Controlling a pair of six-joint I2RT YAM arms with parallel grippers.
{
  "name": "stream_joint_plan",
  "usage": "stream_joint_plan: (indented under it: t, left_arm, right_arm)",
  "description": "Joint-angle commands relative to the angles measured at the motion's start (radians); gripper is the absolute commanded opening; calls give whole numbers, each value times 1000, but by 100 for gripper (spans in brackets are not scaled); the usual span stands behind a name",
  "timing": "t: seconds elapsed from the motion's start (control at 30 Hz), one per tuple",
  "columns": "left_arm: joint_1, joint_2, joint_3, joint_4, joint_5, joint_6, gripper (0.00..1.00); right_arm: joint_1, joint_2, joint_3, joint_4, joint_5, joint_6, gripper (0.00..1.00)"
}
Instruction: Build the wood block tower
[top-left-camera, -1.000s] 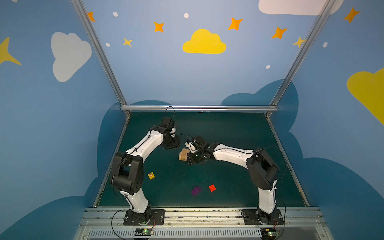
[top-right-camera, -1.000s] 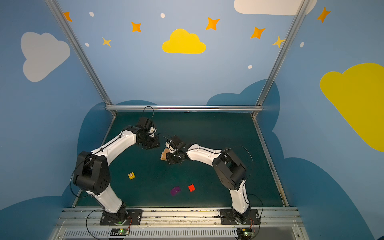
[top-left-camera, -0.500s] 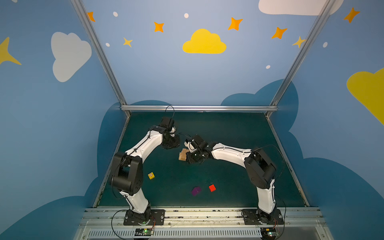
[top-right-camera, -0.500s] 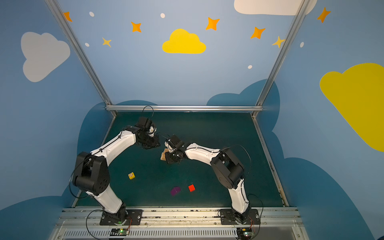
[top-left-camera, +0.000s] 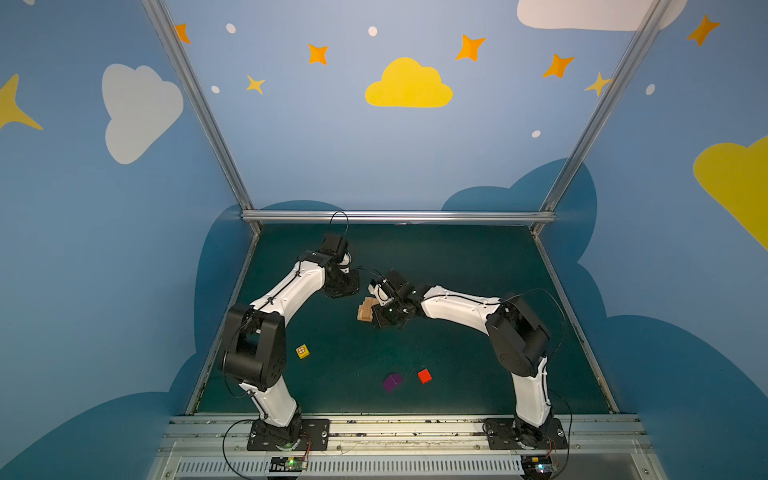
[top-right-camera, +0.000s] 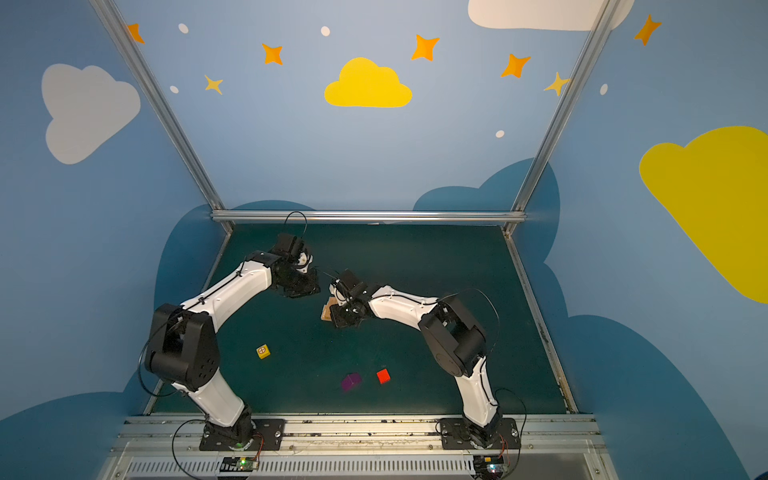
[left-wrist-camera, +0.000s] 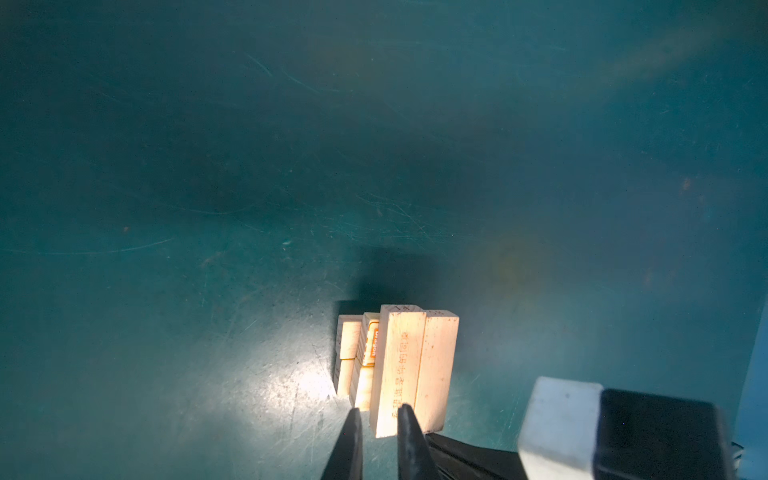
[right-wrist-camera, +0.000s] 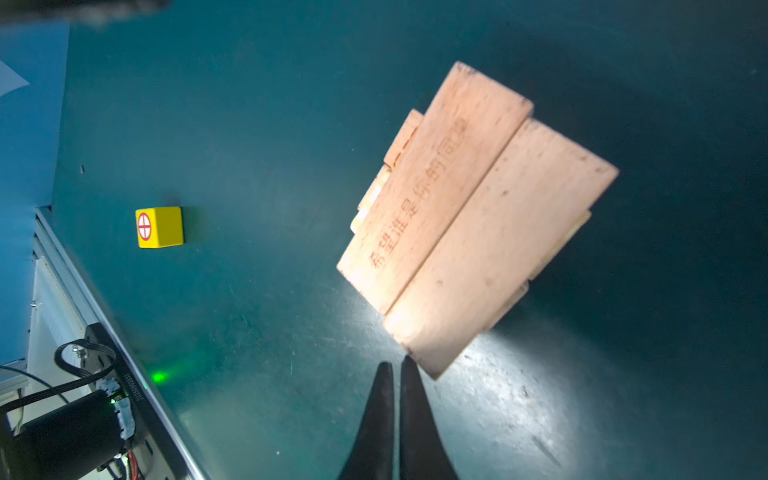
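Edges the shut, empty right claw (right-wrist-camera: 397, 365) closer, tower (right-wrist-camera: 478, 216) corner just ahead of its tips. Holds the near-shut left claw (left-wrist-camera: 380, 413) empty above the tower's end. Probably squares planks (left-wrist-camera: 399, 361).

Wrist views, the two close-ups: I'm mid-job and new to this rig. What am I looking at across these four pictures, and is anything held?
Two robot arms reach over a green mat. The two wide pictures look down from two overhead cameras; each close-up comes from a camera on an arm's wrist. Mid-mat lies a stack of tan planks. A yellow cube, purple cube and red cube lie loose nearer the bases. The left gripper, nearly closed, and the right gripper, closed, sit by the stack; neither visibly holds anything.
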Motion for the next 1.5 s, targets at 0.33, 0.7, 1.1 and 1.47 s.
stream_joint_plan:
  t: [0.33, 0.7, 1.1, 1.47]
  left_arm:
    - [9, -24, 2, -1, 9, 10, 18]
    - [30, -53, -4, 9, -4, 12, 18]
    - [32, -148, -24, 43, -100, 72, 22]
    - [-158, -343, -133, 135, -242, 121, 49]
  right_arm:
    - [5, -13, 29, -28, -2, -10, 0]
    - [13, -133, 5, -26, -11, -10, 1]
    - [12, -363, -197, 45, 68, -84, 5]
    - [-58, -665, -409, 4, 171, -149, 14]
